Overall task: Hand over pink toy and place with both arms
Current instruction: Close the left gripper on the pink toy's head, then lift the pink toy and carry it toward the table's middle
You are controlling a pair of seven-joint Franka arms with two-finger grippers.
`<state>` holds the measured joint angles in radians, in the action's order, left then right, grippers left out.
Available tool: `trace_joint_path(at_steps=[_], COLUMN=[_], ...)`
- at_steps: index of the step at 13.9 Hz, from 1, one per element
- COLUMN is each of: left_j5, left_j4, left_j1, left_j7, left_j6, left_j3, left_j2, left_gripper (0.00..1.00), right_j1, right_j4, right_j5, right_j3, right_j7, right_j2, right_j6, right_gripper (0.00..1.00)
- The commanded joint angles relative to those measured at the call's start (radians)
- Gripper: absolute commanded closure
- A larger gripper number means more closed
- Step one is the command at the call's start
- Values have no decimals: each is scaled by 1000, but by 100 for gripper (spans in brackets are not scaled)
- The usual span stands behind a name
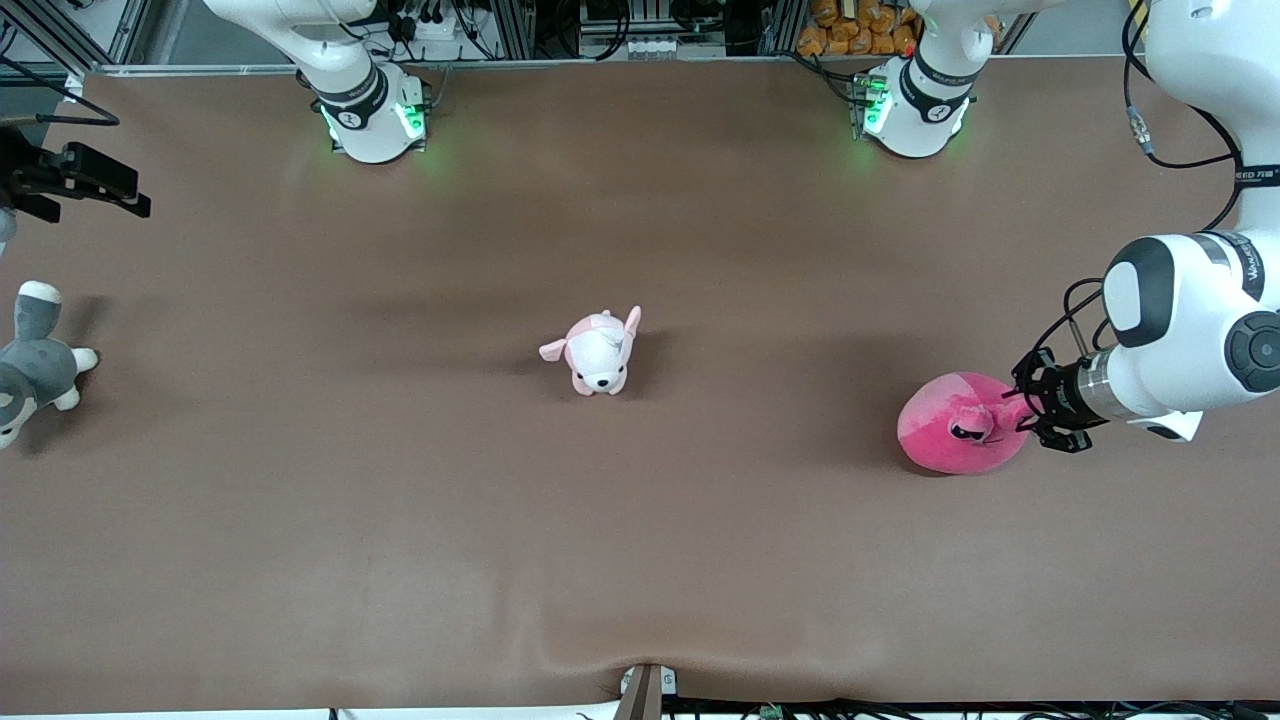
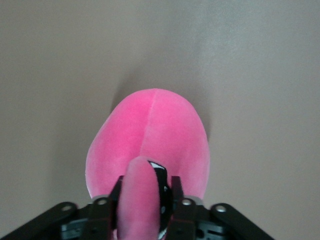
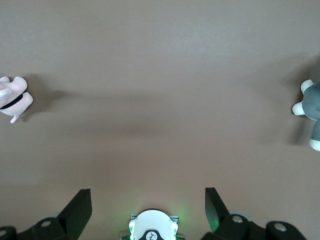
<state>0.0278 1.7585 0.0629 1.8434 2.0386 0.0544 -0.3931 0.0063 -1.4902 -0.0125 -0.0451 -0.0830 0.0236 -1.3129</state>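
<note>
Three plush toys lie on the brown table (image 1: 400,520), and two arms work over it. The one pink toy (image 1: 950,425) sits toward the left arm's end of the table, nearer to the front camera than the arm bases. The left gripper (image 1: 1022,412) is at the toy's edge, its two fingers (image 2: 176,192) closing on a protruding pink nub of the plush, seen between them in the left wrist view. The toy's round body (image 2: 150,140) rests on the table.

One pale pink-and-white puppy plush (image 1: 598,352) stands at mid-table, well apart from the pink toy, with bare table between them. One grey-and-white plush animal (image 1: 30,365) lies at the right arm's end of the table.

The right gripper (image 3: 148,210) waits, raised over the right arm's end of the table, fingers (image 3: 80,210) spread wide and holding nothing; its wrist view takes in the puppy (image 3: 12,97) and the grey plush (image 3: 311,112)
</note>
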Motion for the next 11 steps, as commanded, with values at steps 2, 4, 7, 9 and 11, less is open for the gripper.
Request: trace_joint_path(at_steps=[2, 4, 7, 9, 11], left_j5=[27, 35, 37, 37, 37], left_j4=[-8, -33, -56, -66, -109], left_j1=[2, 3, 3, 3, 3], left_j7=[19, 20, 23, 40, 110], left_j6=[2, 2, -9, -11, -12], left_j3=[4, 25, 64, 106, 168], left_j2=[33, 66, 115, 163, 175], left_gripper=[100, 100, 100, 100, 100], right_j1=[6, 1, 0, -5, 1], right_j4=[24, 24, 24, 24, 24], right_j5=[2, 0, 2, 0, 2], right_j3=[-4, -4, -4, -6, -6], right_j7=[3, 5, 3, 3, 6], right_j2=[-7, -8, -8, -10, -8], right_j6=[14, 14, 14, 12, 12], right_gripper=[0, 0, 0, 0, 0])
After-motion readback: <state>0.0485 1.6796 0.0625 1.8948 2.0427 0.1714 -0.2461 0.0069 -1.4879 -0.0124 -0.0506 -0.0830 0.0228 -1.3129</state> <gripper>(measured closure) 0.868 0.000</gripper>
